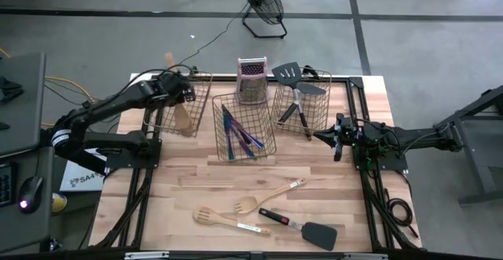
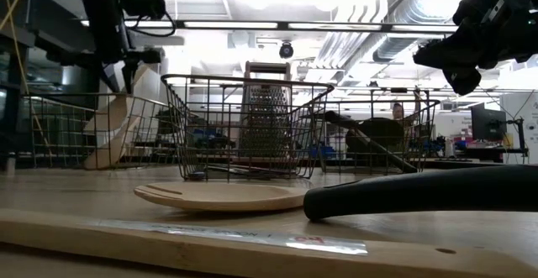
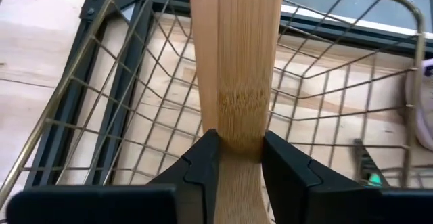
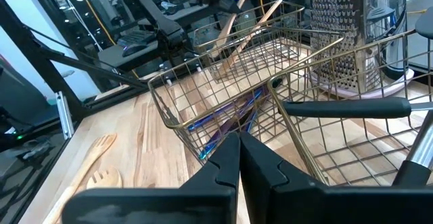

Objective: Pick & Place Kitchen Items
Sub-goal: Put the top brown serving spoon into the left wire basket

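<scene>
left gripper [image 3: 240, 158] clamped on wooden spatula [image 3: 237, 61] | left basket [image 3: 101, 109] directly below | right gripper [image 4: 238, 158] fingers together, idle beside right basket [image 1: 302, 103]

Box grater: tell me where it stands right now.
In the high view the box grater stands upright at the table's far edge, just behind the middle wire basket, between the two outer baskets.
</scene>
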